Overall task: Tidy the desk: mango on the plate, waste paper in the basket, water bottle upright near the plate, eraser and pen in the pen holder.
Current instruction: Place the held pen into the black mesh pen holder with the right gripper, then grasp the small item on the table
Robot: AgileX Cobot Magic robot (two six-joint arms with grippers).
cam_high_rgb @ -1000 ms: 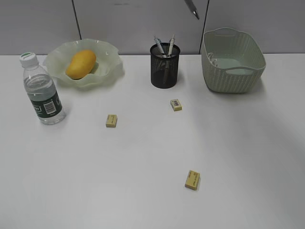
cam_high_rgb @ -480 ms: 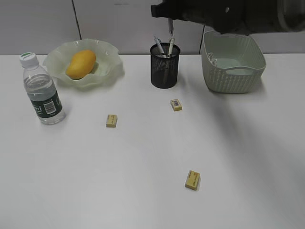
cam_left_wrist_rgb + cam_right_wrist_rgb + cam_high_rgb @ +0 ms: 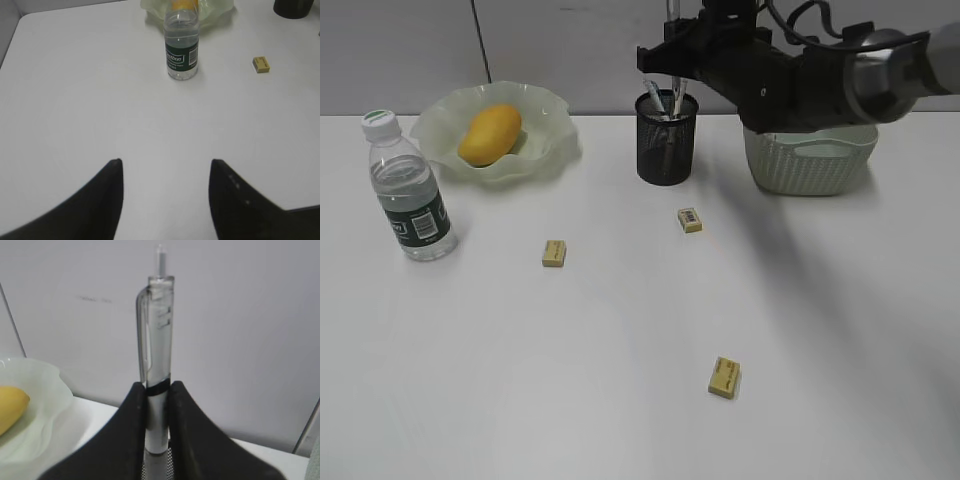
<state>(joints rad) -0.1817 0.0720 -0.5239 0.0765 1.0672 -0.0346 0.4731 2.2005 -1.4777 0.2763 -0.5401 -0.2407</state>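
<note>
My right gripper (image 3: 673,68) is shut on a clear pen (image 3: 156,355) and holds it upright over the black mesh pen holder (image 3: 667,150). The pen's lower end reaches the holder's mouth (image 3: 171,468), and two other pens stand inside. The mango (image 3: 488,134) lies in the wavy green plate (image 3: 558,108). The water bottle (image 3: 408,190) stands upright left of the plate. Three yellow erasers lie on the desk (image 3: 554,253) (image 3: 690,220) (image 3: 724,377). The basket (image 3: 810,165) is partly behind my right arm, and the waste paper is hidden. My left gripper (image 3: 166,165) is open and empty over bare desk.
The left wrist view shows the bottle (image 3: 181,50) in front of the plate (image 3: 220,10), one eraser (image 3: 260,64), and the pen holder's base (image 3: 295,7). The right wrist view shows the plate (image 3: 40,390), the mango (image 3: 10,407) and the grey wall behind.
My right arm has come in from the upper right with the pen and lowered it over the pen holder. Everything on the desk stays where it was.
</note>
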